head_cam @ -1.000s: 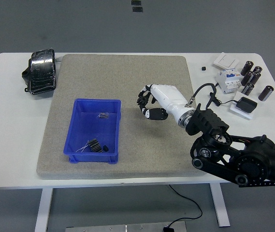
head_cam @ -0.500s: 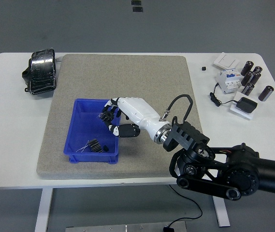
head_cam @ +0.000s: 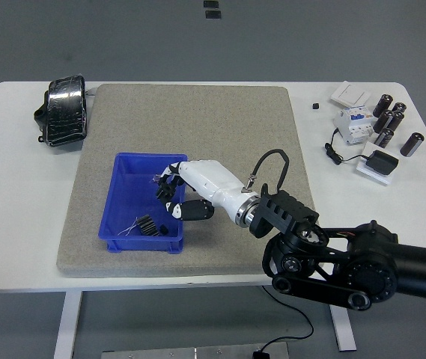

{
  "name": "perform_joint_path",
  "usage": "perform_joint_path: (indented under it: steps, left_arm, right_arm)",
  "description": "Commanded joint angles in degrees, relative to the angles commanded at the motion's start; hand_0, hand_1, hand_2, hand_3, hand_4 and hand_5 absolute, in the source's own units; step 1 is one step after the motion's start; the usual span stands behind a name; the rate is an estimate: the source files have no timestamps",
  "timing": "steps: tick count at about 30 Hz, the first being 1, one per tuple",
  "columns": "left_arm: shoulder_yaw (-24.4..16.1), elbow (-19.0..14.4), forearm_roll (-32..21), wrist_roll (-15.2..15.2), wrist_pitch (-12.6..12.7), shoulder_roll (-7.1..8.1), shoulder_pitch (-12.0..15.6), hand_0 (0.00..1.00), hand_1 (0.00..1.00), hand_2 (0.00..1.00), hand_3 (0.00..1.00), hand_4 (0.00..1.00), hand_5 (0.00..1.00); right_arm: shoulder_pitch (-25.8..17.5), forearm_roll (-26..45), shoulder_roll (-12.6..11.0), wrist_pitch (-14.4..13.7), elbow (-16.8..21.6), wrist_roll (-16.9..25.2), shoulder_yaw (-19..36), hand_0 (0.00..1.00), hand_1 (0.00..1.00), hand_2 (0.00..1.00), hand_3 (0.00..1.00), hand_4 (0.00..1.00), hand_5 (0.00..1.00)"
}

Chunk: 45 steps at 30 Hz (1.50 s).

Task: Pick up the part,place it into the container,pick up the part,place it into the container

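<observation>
The right hand (head_cam: 174, 196) reached from the lower right across the grey mat (head_cam: 198, 112) and hung over the right side of the blue bin (head_cam: 119, 196), fingertips inside its rim. A second before, the same hand had been well to the right, over bare mat; half a second before, it had just arrived at the bin's right wall. In the present frame it sat slightly lower and further in — a small change that reads as the end of a carry, with the release either under way or just finished. The fingers were curled downward with the thumb below them; whether they held a part could not be told, since anything between them was hidden or too small.

Two dark parts lay in the bin: a ribbed black part (head_cam: 147, 224) near the front wall, with thin wires trailing to its left, and a smaller dark part (head_cam: 158, 178) just to its right, in plain view. The ribbed part's long axis appeared to run roughly left to right, tilted a little; which end pointed where was too small to resolve.

The left arm was out of view. Other items — black cylinders (head_cam: 387, 120), a white breaker block (head_cam: 353, 123), a black wrapped bundle (head_cam: 64, 110) — rested on the white table (head_cam: 18, 194), well apart from the bin.
</observation>
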Motion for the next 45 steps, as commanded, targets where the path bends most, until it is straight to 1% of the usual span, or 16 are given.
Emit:
perform_joint_path:
  steps: [3,4,9,10,14,18,21,22,24,29,32,36,42,45]
  left_arm:
    - [-0.03,-0.02,0.04,0.03,-0.01,0.02,0.00,0.660,0.641,0.584,0.551,0.665,0.652]
    - [-0.03,-0.02,0.05,0.03,-0.02,0.03,-0.01,0.660,0.641,0.584,0.550,0.665,0.652]
    - [-0.06,0.01,0.09,-0.01,-0.06,0.03,-0.05,0.660,0.641,0.584,0.550,0.665,0.652]
    - [-0.05,0.02,0.08,-0.03,-0.08,0.03,-0.06,0.660,0.641,0.584,0.549,0.661,0.649]
    - [-0.04,0.03,0.09,-0.03,-0.10,0.03,-0.05,0.660,0.641,0.584,0.549,0.661,0.649]
    - [-0.07,0.03,0.11,-0.05,-0.10,0.00,-0.07,0.659,0.640,0.581,0.548,0.661,0.647]
    - [-0.04,-0.01,0.09,0.00,-0.08,-0.12,-0.01,0.659,0.640,0.581,0.548,0.661,0.647]
    - [-0.02,-0.03,0.07,0.01,-0.05,-0.16,0.03,0.660,0.640,0.581,0.547,0.659,0.646]
    - [0.03,-0.09,-0.04,0.03,0.04,-0.19,0.10,0.660,0.640,0.581,0.547,0.659,0.646]
    - [0.08,-0.26,-0.16,0.12,0.25,-0.19,0.31,0.660,0.640,0.581,0.547,0.658,0.645]
    - [0.20,-0.34,-0.28,0.19,0.36,-0.21,0.51,0.660,0.640,0.581,0.547,0.658,0.645]
    - [0.57,-0.38,-0.88,0.03,0.53,-0.35,0.80,0.660,0.640,0.580,0.547,0.655,0.642]
    - [0.56,-0.56,-0.98,0.04,0.63,-0.39,0.97,0.659,0.640,0.580,0.546,0.653,0.636]
    - [0.20,-0.65,-0.57,0.09,0.49,-0.27,0.75,0.659,0.640,0.580,0.546,0.653,0.636]
  right_arm:
    - [0.06,-0.11,0.00,0.24,0.06,0.02,0.01,0.458,0.642,0.646,0.687,0.510,0.272]
    - [0.07,-0.14,0.00,0.35,0.08,0.02,0.01,0.457,0.641,0.649,0.695,0.529,0.263]
    - [0.11,-0.32,0.00,0.72,0.14,0.11,0.10,0.457,0.641,0.649,0.695,0.529,0.263]
    - [0.12,-0.37,0.00,0.81,0.15,0.11,0.12,0.460,0.644,0.650,0.699,0.548,0.264]
    - [0.11,-0.47,0.01,0.96,0.17,0.23,0.19,0.460,0.644,0.650,0.699,0.548,0.264]
    - [-0.35,-0.43,-0.03,0.29,0.10,0.64,1.06,0.455,0.643,0.649,0.700,0.554,0.262]
    - [-1.48,-0.03,-0.24,-0.98,0.29,1.41,3.41,0.455,0.643,0.649,0.700,0.554,0.262]
    - [-2.11,0.24,-0.44,-1.52,0.59,1.77,4.59,0.429,0.629,0.640,0.686,0.555,0.261]
    - [-3.47,0.81,-1.05,-2.59,1.30,2.54,6.99,0.429,0.629,0.640,0.686,0.555,0.261]
    - [-7.33,3.05,-3.48,-5.39,2.97,5.06,13.92,0.417,0.615,0.633,0.677,0.557,0.257]
    - [-10.44,5.94,-5.21,-7.33,3.90,7.59,18.91,0.417,0.615,0.633,0.677,0.557,0.257]
    - [-15.22,11.07,-7.29,-9.48,5.31,12.11,26.49,0.414,0.604,0.631,0.673,0.556,0.249]
    - [-21.31,17.85,-9.04,-10.97,6.64,17.05,36.98,0.419,0.592,0.633,0.674,0.569,0.240]
    - [-23.84,19.97,-9.62,-11.27,6.81,18.29,42.08,0.419,0.592,0.633,0.674,0.569,0.240]
